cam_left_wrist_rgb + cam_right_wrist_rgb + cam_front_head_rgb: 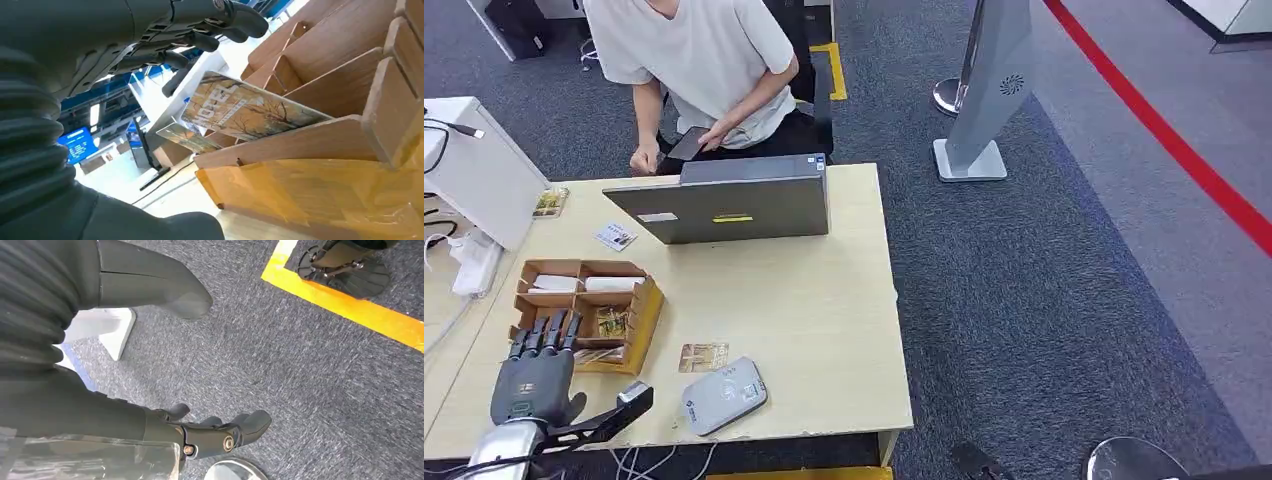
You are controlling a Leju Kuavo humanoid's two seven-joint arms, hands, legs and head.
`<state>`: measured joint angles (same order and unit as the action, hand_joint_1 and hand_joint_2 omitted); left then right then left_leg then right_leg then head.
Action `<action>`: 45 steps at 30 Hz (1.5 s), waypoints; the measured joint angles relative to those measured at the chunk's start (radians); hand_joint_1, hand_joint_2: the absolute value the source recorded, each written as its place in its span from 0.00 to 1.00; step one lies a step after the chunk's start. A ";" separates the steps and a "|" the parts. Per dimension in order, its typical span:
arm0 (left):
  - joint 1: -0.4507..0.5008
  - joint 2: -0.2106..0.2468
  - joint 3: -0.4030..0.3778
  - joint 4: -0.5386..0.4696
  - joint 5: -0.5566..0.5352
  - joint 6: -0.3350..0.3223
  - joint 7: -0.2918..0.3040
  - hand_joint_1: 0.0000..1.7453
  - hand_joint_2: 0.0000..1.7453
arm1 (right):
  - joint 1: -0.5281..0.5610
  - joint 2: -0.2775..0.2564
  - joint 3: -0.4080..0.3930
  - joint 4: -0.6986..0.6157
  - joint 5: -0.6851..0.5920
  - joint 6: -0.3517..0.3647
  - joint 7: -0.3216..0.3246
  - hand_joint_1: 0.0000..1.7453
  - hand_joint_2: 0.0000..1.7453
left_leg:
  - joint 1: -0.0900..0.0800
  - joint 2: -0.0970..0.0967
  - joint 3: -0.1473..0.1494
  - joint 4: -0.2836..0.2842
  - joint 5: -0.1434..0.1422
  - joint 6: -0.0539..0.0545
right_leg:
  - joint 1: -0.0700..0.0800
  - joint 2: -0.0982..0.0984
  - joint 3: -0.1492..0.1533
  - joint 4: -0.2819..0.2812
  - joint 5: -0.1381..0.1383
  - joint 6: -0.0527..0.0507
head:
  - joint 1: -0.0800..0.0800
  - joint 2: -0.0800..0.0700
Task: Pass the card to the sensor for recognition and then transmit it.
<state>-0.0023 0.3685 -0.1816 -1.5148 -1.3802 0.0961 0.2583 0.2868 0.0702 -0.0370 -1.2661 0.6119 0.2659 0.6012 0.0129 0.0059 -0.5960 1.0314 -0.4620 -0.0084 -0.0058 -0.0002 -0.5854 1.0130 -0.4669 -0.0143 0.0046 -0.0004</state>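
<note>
My left hand [536, 372] hovers at the table's [824, 330] near-left corner, fingers [200, 40] spread and holding nothing, their tips over the wooden organizer [639, 320]. My left wrist view shows the card [245, 111] leaning in its slot just beyond them, untouched. My right hand [210, 432] hangs open and empty above carpet [310, 390].

A card printed with autumn trees [703, 357] lies flat on the table, just beside the grey card sensor [724, 395]; more such cards [245, 112] stand tilted in the wooden organizer [646, 312].
</note>
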 joint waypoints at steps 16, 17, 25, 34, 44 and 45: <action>-0.002 -0.035 -0.002 0.000 -0.016 0.028 -0.022 0.00 1.00 | -0.001 0.000 0.017 0.000 -0.018 -0.014 0.010 0.00 1.00 | 0.000 0.000 0.000 0.000 0.000 0.000 | 0.000 0.000 0.000 0.000 0.000 0.000 | 0.000 0.000; -0.002 -0.035 -0.002 0.000 -0.016 0.028 -0.022 0.00 1.00 | -0.001 0.000 0.017 0.000 -0.018 -0.014 0.009 0.00 1.00 | 0.000 0.000 0.000 0.000 0.000 0.000 | 0.000 0.000 0.000 0.000 0.000 0.000 | 0.000 0.000; -0.011 -0.036 -0.002 0.000 -0.015 0.028 -0.022 0.00 1.00 | -0.003 0.000 0.018 0.001 -0.019 -0.014 0.010 0.00 1.00 | 0.000 0.000 0.000 0.000 0.000 0.000 | 0.000 0.000 0.000 0.000 0.000 0.000 | 0.000 0.000; -0.022 -0.037 -0.002 0.005 -0.014 0.028 -0.021 0.00 1.00 | -0.007 -0.002 0.024 0.003 -0.020 -0.014 0.010 0.00 1.00 | 0.000 0.000 0.000 0.000 0.000 0.000 | 0.000 0.000 0.000 0.000 0.000 0.000 | 0.000 0.000; -0.025 -0.037 -0.002 0.014 -0.013 0.029 -0.021 1.00 1.00 | -0.006 -0.008 0.037 0.000 -0.020 -0.015 0.014 0.00 1.00 | 0.000 0.000 0.000 0.000 0.000 0.000 | 0.000 0.000 0.000 0.000 0.000 0.000 | 0.000 0.000; -0.026 -0.037 -0.002 0.016 -0.012 0.029 -0.021 1.00 1.00 | -0.006 -0.009 0.039 0.000 -0.020 -0.015 0.015 0.00 1.00 | 0.000 0.000 0.000 0.000 0.000 0.000 | 0.000 0.000 0.000 0.000 0.000 0.000 | 0.000 0.000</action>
<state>-0.0285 0.3311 -0.1831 -1.4988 -1.3920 0.1255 0.2369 0.2811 0.0614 0.0019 -1.2665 0.5917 0.2510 0.6165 0.0129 0.0060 -0.5959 1.0314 -0.4620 -0.0084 -0.0058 -0.0001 -0.5855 1.0130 -0.4669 -0.0143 0.0042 0.0000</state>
